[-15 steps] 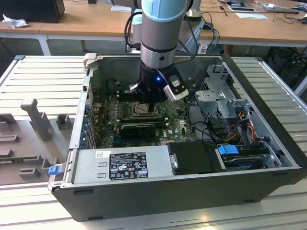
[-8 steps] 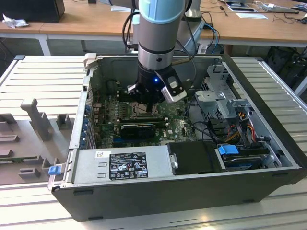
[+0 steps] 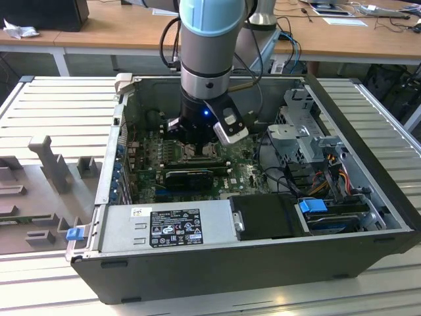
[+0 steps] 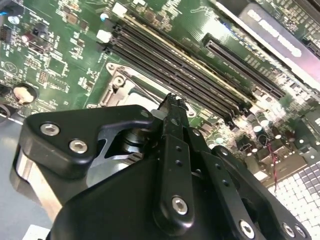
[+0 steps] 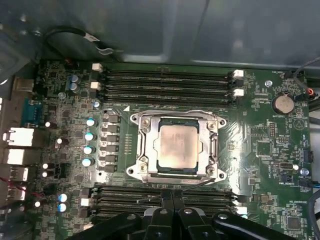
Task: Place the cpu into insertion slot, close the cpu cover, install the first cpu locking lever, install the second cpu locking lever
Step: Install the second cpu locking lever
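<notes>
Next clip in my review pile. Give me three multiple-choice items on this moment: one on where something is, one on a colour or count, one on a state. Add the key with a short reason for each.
1. Where is the cpu?
A. On the grey tray outside the case
B. In the insertion slot on the motherboard
C. On the power supply

2. What colour is the motherboard?
A. Green
B. Red
C. Blue

3. How does the cpu cover lie?
A. Raised upright
B. Removed from the board
C. Down flat around the chip

Key: B, the first wrist view shows the silver chip seated in the socket; A, the board is green in both wrist views; C, the metal frame lies flat with the chip showing through its window.
</notes>
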{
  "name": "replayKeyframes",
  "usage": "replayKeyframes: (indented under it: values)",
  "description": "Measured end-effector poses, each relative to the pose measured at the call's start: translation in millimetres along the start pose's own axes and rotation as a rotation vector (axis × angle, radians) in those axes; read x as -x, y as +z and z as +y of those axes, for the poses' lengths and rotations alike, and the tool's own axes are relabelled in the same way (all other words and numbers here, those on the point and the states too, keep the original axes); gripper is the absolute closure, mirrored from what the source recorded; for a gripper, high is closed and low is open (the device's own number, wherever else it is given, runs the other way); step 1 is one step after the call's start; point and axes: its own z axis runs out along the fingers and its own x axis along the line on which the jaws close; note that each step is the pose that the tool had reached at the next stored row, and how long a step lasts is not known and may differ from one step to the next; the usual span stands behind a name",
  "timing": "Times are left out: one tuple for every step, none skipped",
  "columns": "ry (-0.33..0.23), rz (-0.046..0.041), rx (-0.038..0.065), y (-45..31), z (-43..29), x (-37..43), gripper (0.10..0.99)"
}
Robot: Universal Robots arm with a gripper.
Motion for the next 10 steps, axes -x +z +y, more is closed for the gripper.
replayKeyframes:
  values:
    - [0.0,-0.0002,0.005,-0.1,-1.1,-3.0,0.98]
    - [0.0,-0.0005,0.011,0.2,-1.7,-4.6,0.98]
    - [0.0,-0.0007,0.014,2.2,-1.9,-5.3,0.98]
    - [0.0,-0.0006,0.014,4.4,-2.3,-5.6,0.98]
    - [0.0,-0.0006,0.014,6.3,-2.6,-5.8,0.98]
    - [0.0,-0.0006,0.014,8.9,-3.0,-6.0,0.98]
    - [0.0,-0.0007,0.016,13.0,-3.6,-6.3,0.98]
    - [0.0,-0.0007,0.017,14.7,-3.8,-6.4,0.98]
    - [0.0,-0.0008,0.017,15.8,-4.0,-6.5,0.98]
    - [0.0,-0.0007,0.018,17.3,-4.2,-6.6,0.98]
